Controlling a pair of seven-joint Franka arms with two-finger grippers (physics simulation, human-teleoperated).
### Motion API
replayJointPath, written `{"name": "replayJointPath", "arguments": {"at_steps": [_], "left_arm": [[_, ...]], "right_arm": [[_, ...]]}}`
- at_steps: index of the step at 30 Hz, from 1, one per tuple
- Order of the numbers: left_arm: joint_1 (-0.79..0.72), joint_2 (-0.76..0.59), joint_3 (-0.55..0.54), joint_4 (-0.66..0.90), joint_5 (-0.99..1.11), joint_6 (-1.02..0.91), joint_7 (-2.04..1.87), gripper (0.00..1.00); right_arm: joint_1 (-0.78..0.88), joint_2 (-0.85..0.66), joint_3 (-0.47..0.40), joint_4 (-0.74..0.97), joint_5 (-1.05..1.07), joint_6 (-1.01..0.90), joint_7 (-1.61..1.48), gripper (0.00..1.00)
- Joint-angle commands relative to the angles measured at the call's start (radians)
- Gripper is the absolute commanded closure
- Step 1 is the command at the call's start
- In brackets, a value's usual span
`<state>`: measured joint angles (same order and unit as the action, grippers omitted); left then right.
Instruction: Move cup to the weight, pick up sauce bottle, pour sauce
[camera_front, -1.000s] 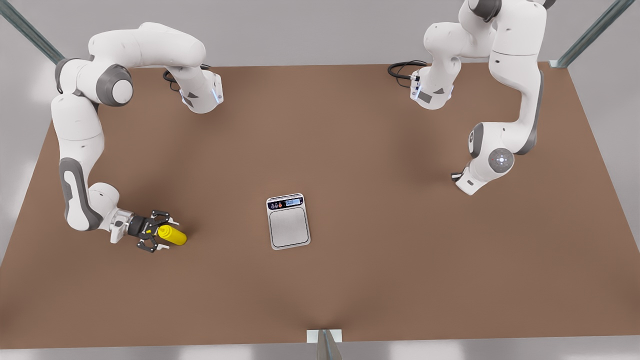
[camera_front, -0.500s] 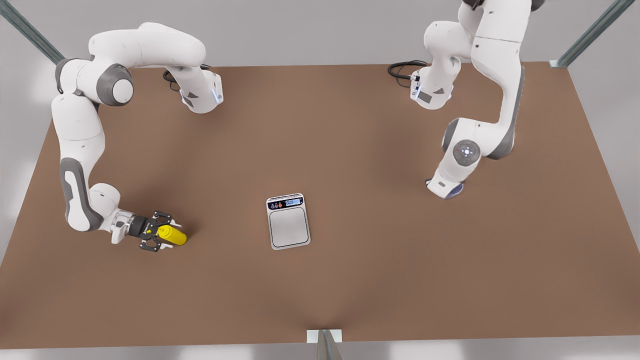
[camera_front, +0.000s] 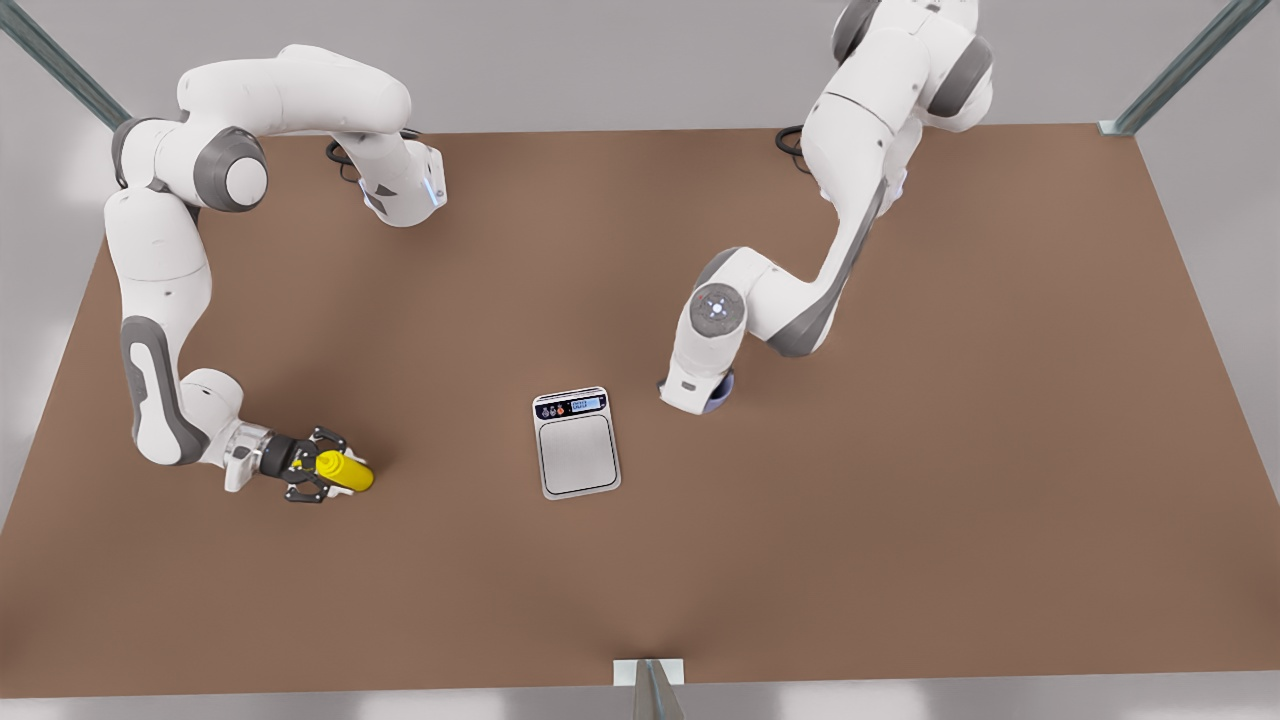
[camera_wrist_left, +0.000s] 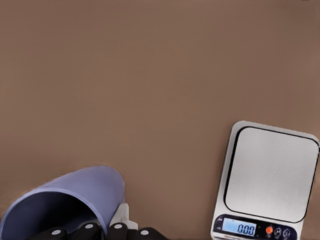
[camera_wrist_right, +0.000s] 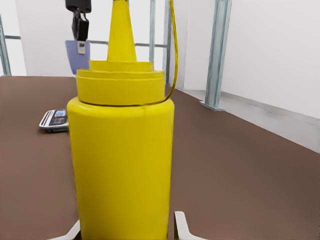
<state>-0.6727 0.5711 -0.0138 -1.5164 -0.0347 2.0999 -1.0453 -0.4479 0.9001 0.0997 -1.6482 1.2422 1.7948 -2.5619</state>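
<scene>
The flat silver-grey scale sits bare mid-table. The left gripper, clenched on the pale lavender tumbler, carries it aloft near the scale, not yet placed. The right gripper grasps the standing yellow squeeze bottle; lifting and pouring remain. One of each thing.

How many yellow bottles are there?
1. The bright yellow squeeze bottle stands on the brown table at the front view's left, between the right gripper's fingers. None seems hidden.
</scene>
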Motion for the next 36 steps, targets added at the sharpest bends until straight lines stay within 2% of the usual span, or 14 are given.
{"name": "replayJointPath", "arguments": {"at_steps": [1, 6, 8, 13, 20, 23, 28, 30, 31, 32, 36], "left_arm": [[-0.008, 0.013, 0.0, 0.018, -0.073, 0.002, -0.016, 0.79], [-0.091, 0.193, 0.0, 0.266, -0.073, -0.001, -0.186, 0.79], [-0.113, 0.282, -0.003, 0.409, -0.071, -0.008, -0.248, 0.79], [-0.145, 0.405, 0.002, 0.587, -0.062, 0.008, -0.351, 0.79], [-0.156, 0.469, 0.012, 0.63, -0.06, 0.126, -0.386, 0.79], [-0.154, 0.484, 0.015, 0.644, -0.057, 0.153, -0.387, 0.79], [-0.145, 0.5, 0.031, 0.644, -0.053, 0.186, -0.384, 0.79], [-0.146, 0.503, 0.029, 0.642, -0.011, 0.187, -0.387, 0.69], [-0.146, 0.503, 0.029, 0.642, -0.011, 0.187, -0.394, 0.61], [-0.148, 0.501, 0.029, 0.642, -0.011, 0.187, -0.394, 0.45], [-0.148, 0.501, 0.029, 0.644, -0.011, 0.186, -0.403, 0.37]], "right_arm": [[0.0, 0.0, 0.0, 0.002, 0.0, 0.0, -0.001, 0.4], [0.012, 0.0, 0.0, 0.005, 0.017, 0.0, 0.008, 0.4], [0.012, 0.0, 0.0, 0.005, 0.019, 0.0, 0.008, 0.43], [0.012, -0.01, 0.0, 0.013, 0.017, -0.008, 0.066, 0.44], [0.037, -0.113, -0.001, 0.021, 0.008, 0.011, 0.236, 0.44], [0.11, -0.179, -0.006, 0.045, 0.003, 0.106, 0.37, 0.44], [0.196, -0.194, -0.008, 0.139, -0.043, 0.216, 0.555, 0.45], [0.196, -0.193, -0.006, 0.145, -0.043, 0.221, 0.557, 0.45], [0.196, -0.191, -0.005, 0.145, -0.043, 0.219, 0.557, 0.45], [0.196, -0.193, -0.005, 0.143, -0.043, 0.221, 0.557, 0.45], [0.232, -0.196, -0.021, 0.169, -0.063, 0.255, 0.557, 0.45]]}}
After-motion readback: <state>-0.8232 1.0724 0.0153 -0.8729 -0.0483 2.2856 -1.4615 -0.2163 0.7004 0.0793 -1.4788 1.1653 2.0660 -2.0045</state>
